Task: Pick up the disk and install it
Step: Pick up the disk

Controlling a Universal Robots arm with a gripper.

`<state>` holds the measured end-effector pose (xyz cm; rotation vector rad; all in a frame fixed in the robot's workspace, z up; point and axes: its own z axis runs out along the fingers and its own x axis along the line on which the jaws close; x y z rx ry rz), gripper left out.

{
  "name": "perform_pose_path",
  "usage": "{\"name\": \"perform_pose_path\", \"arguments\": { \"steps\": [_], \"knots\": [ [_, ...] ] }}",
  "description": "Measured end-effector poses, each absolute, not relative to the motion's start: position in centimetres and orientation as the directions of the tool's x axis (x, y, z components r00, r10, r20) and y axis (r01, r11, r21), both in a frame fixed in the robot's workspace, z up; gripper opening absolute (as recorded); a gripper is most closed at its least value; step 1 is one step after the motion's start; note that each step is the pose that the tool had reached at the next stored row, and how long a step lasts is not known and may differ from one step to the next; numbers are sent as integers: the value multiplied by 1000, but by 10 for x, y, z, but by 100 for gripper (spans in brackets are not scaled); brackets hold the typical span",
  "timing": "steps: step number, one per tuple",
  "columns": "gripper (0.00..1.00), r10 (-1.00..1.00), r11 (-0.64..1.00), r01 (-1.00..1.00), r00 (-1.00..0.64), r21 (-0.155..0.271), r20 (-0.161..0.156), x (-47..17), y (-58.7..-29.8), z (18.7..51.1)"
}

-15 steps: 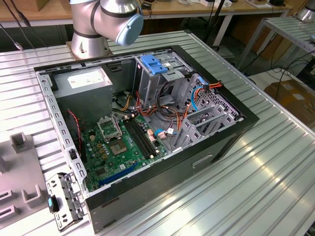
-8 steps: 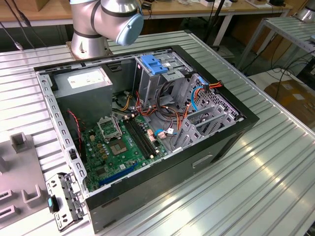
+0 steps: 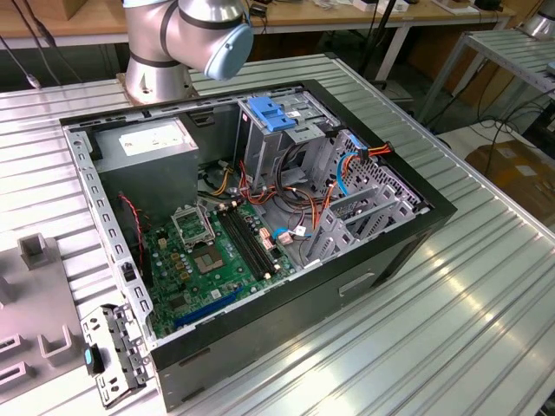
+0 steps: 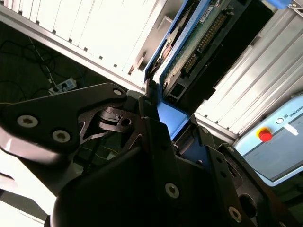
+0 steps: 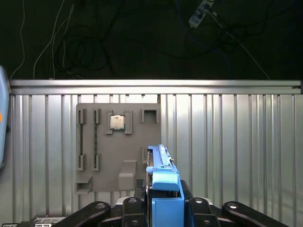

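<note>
Gripper (image 5: 164, 210) clamps the disk (image 5: 163, 170) edgewise, clear above the open ribbed table (image 5: 236, 142).

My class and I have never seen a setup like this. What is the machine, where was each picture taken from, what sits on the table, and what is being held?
The machine is a jointed robot arm standing on a ribbed metal table. The exterior view comes from a camera off the arm; it shows an open computer case with its green circuit board, and a grey parts tray at that view's left. Both wrist views come from cameras riding on the arm. In both wrist views the black pincer is shut on the disk, a flat drive with a blue edge frame, held clear of the table.
</note>
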<state>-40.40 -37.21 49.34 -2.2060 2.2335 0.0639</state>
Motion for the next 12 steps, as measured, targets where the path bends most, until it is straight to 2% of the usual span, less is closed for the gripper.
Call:
{"name": "perform_pose_path", "arguments": {
  "steps": [12],
  "knots": [
    [37,-999,12,-1000,-13,28,-30,-384,-372,493]
  ]
}}
